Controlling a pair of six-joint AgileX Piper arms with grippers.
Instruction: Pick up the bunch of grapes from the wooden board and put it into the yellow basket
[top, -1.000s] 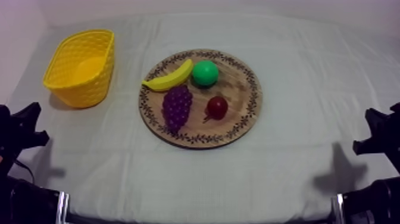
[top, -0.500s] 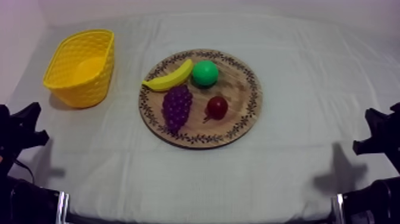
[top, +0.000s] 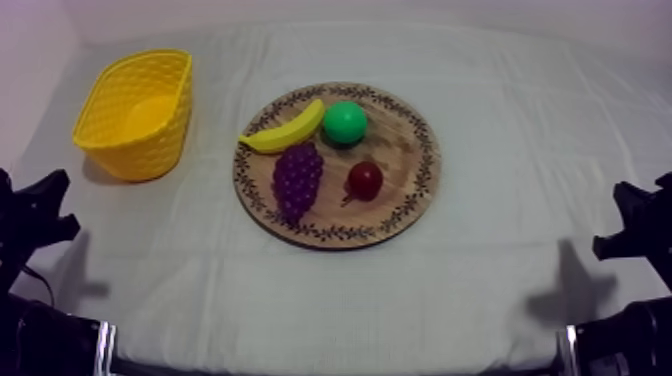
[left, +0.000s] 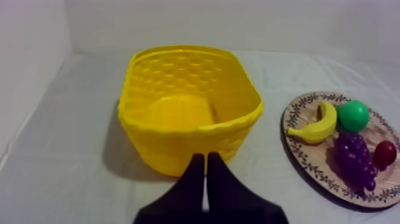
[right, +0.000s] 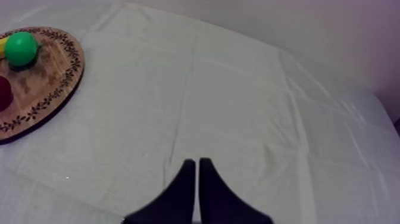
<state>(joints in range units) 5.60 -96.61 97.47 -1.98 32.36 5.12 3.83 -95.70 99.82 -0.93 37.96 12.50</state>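
The knobbly purple toy bunch of grapes (top: 298, 180) lay on the round wooden board (top: 400, 190) with a patterned rim, well apart from the yellow lattice basket (top: 150, 150). It looked light, rigid, bumpy; a hold across its broad middle seemed safest. The left gripper (left: 205, 158) and right gripper (right: 197, 162) were narrow, empty wedges.

Slight shift at the near left: the left arm (top: 32, 222) drawn a touch farther left than half a second ago, its black outline sitting closer to the left edge of the top view, no more than a nudge.
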